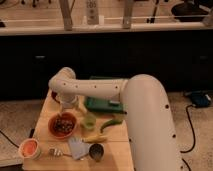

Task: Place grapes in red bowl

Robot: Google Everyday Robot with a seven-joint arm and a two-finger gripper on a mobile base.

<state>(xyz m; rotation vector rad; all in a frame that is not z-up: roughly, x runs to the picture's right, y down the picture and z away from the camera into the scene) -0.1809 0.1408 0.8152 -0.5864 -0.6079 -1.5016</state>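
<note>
The red bowl (54,131) sits on the left part of the wooden table. A dark cluster of grapes (63,125) lies inside it. My gripper (68,107) hangs just above the bowl's far rim, at the end of the white arm that bends over the table from the right. The gripper is apart from the grapes as far as I can see.
A small light-green cup (89,121) stands right of the bowl, with a long green vegetable (108,124) to the right of it. A pale bowl with salmon inside (29,148) is at the front left. A yellow item (95,138), a grey packet (77,148), a dark metal cup (96,151) and a green tray (104,103) are nearby.
</note>
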